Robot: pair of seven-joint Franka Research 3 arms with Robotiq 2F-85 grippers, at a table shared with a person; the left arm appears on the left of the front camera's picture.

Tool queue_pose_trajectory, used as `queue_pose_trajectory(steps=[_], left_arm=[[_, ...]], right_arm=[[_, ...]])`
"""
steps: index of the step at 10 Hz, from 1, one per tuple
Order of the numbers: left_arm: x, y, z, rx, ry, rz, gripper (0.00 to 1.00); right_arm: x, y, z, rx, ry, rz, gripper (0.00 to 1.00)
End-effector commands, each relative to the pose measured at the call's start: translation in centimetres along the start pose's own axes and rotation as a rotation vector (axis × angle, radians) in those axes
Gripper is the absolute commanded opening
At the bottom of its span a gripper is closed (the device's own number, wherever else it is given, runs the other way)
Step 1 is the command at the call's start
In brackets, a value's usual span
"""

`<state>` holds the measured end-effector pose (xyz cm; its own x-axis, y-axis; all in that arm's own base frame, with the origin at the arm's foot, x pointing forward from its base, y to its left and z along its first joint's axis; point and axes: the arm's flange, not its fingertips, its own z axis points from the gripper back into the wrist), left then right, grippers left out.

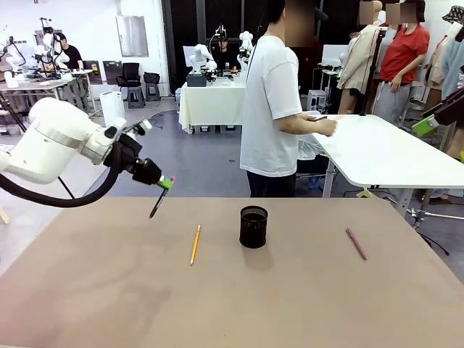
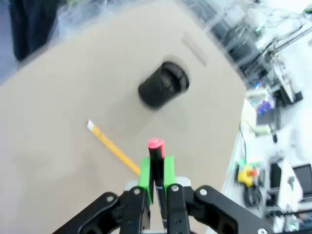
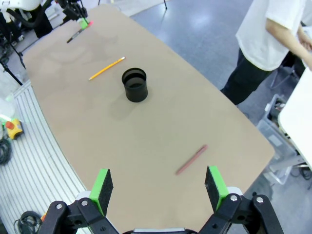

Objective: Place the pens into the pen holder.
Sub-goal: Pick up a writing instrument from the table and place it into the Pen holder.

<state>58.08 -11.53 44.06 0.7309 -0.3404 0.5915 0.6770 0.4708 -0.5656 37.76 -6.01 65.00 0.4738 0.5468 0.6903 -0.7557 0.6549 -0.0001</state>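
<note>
Left end effector (image 2: 157, 165) pinches the black pen (image 2: 156, 152) above the tabletop (image 1: 109, 290), apparently bound for the pen holder (image 1: 254, 226); pencil (image 1: 195, 244) and maroon pen (image 1: 356, 243) lie either side of it; right end effector (image 3: 158, 187) hovers wide open.

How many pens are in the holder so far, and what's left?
None in yet: the pen holder looks empty. In hand: the left pincer grips the black pen above the table. Left: yellow pencil and maroon pen lie on it; right pincer is open.
</note>
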Motion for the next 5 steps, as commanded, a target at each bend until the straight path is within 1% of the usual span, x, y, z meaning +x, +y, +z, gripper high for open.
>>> queue_pose_trajectory(steps=[1,2,3,4,5], left_arm=[[-2.4,-1.0,0.2,-0.025,-0.317,-0.097,0.0],[-2.8,-2.2,0.9,-0.017,-0.35,-0.169,0.0],[-2.7,-3.5,1.8,0.008,-0.454,-0.261,0.0],[-3.1,-4.9,2.9,0.035,-0.507,-0.351,0.0],[-3.3,-5.5,3.4,0.017,-0.404,-0.356,0.0]], right_arm=[[0.1,0.0,0.1,0.001,-0.004,0.003,1.0],[0.1,0.0,0.1,0.001,-0.004,0.003,1.0],[0.1,0.0,0.1,0.001,-0.004,0.003,1.0],[0.1,0.0,0.1,0.001,-0.004,0.003,1.0],[0.1,0.0,0.1,0.001,-0.004,0.003,1.0]])
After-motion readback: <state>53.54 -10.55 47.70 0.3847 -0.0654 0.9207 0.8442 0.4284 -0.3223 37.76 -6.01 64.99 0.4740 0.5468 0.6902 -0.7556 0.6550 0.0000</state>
